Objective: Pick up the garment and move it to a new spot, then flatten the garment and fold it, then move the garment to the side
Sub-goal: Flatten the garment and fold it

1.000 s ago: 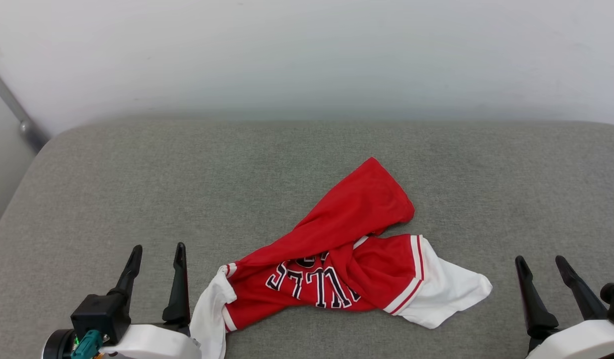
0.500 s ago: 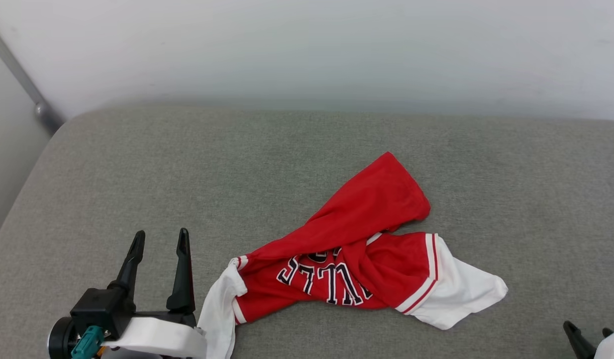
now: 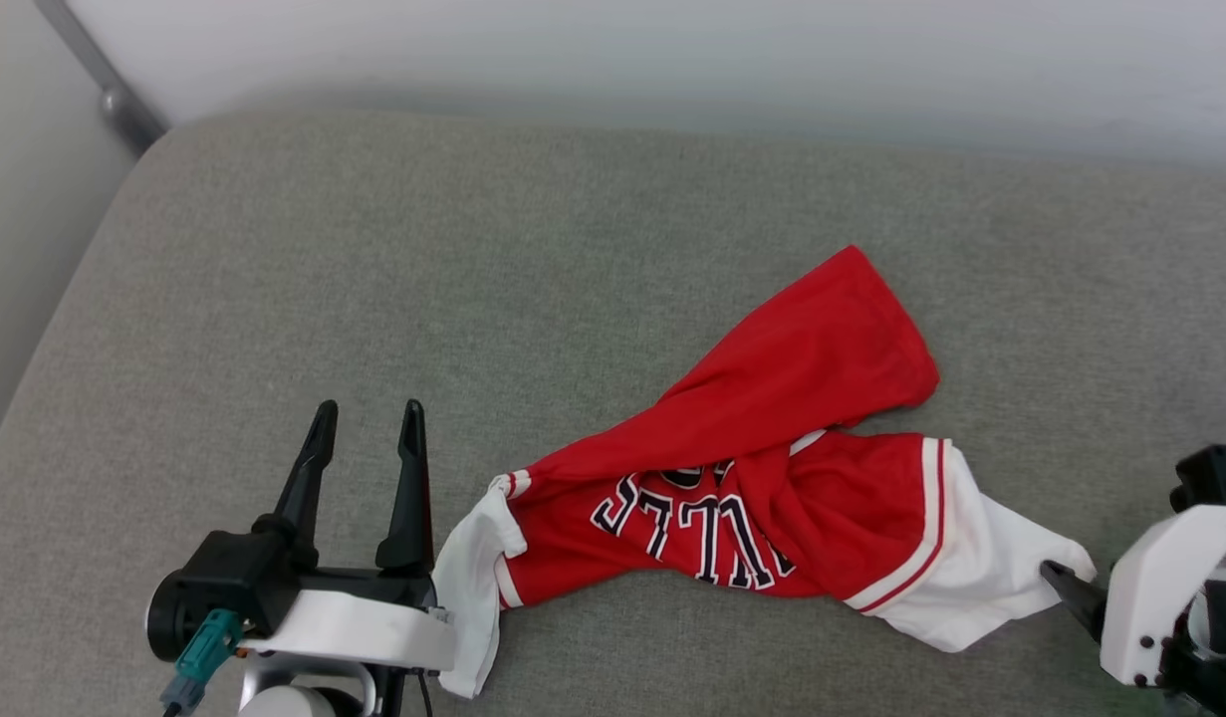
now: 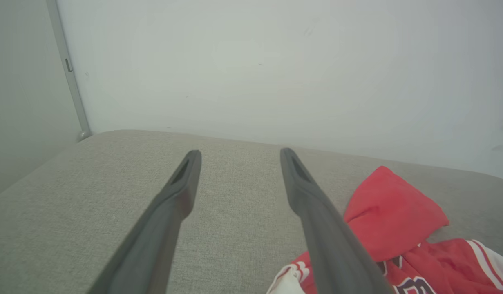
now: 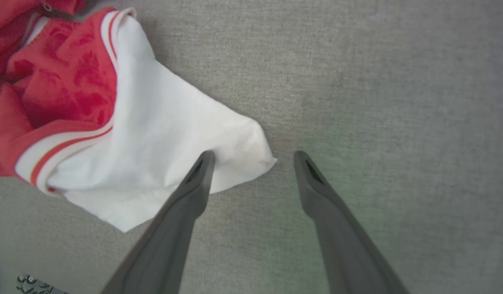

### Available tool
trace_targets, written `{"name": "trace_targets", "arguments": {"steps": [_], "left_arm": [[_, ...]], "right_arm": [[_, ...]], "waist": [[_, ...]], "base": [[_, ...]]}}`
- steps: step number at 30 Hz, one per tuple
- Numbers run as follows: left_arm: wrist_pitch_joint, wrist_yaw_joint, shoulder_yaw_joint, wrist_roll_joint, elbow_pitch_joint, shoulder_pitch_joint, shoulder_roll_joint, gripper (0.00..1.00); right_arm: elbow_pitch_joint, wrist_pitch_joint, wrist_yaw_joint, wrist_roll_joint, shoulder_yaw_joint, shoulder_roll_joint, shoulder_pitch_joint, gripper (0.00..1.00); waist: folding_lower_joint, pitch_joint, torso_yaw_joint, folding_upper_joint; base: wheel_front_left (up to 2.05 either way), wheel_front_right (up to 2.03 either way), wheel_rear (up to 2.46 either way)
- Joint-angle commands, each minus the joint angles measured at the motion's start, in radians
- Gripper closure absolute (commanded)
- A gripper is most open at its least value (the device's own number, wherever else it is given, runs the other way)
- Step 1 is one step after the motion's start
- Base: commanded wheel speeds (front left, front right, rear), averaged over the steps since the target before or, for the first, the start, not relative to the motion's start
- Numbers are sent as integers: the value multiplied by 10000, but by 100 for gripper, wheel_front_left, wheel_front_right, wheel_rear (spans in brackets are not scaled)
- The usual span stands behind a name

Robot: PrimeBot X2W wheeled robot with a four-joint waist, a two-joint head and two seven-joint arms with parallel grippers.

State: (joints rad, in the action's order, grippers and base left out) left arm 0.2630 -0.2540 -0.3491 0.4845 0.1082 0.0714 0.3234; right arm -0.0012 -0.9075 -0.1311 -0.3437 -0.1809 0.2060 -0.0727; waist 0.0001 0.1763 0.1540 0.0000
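Since the red jersey-style shirt with white sleeve ends and black, white-outlined lettering (image 3: 762, 478) lies bunched and twisted on the grey woven-fabric cushion (image 3: 473, 249), we judge that the task is at its very start. None of its steps shows as done.

**Position of the garment.** The garment rests directly on the cushion, well away from the far edge that runs along the pale wall (image 3: 672, 50) and well clear of the cushion's left edge. One red panel is folded up toward the far edge, and the lettered front faces up underneath it. One white sleeve end lies just beside the left hand (image 3: 368, 410). The other white sleeve end points toward the right hand (image 5: 254, 155).

**State of the hands.**
- Left hand: fingers spread, nothing between them. In the left wrist view it points along the cushion toward the wall, with the garment (image 4: 394, 212) off to its own right.
- Right hand: fingers spread, holding nothing. In the right wrist view it points down at the cushion, and the corner of the white sleeve end (image 5: 153, 134) lies between its two fingers, with one fingertip over the cloth. We cannot tell whether that fingertip touches the fabric.

**Work remaining.** In our judgement, every step is left: grasp and lift, relocate, flatten, fold, then move the garment to the side. The right hand looks placed for the first grasp on the sleeve corner.

**Containers.** The garment lies loose on the cushion and is enclosed by nothing.
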Motion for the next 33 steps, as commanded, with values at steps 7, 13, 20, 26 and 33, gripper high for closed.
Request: {"name": "trace_targets", "arguments": {"steps": [7, 13, 20, 26, 33], "left_arm": [[23, 615, 355, -370, -509, 374, -570, 0], [23, 987, 698, -515, -824, 325, -893, 0], [-377, 1412, 942, -279, -1221, 252, -433, 0], [-2651, 2146, 911, 515, -700, -140, 802, 0], [-5647, 2243, 787, 1813, -299, -929, 1659, 0]], "right_arm": [[1253, -335, 7, -187, 801, -79, -532, 0], [1696, -555, 5, -370, 975, -24, -442, 100], [1012, 15, 5, -299, 694, 181, -628, 100], [409, 201, 6, -158, 578, -26, -264, 100], [-65, 297, 6, -28, 711, -347, 236, 100]], "waist": [[-1, 638, 343, 0], [-1, 599, 371, 0], [-1, 55, 257, 0], [-1, -570, 5, 0], [-1, -887, -381, 0]], "base": [[0, 0, 0], [0, 0, 0], [0, 0, 0], [0, 0, 0], [0, 0, 0]]}}
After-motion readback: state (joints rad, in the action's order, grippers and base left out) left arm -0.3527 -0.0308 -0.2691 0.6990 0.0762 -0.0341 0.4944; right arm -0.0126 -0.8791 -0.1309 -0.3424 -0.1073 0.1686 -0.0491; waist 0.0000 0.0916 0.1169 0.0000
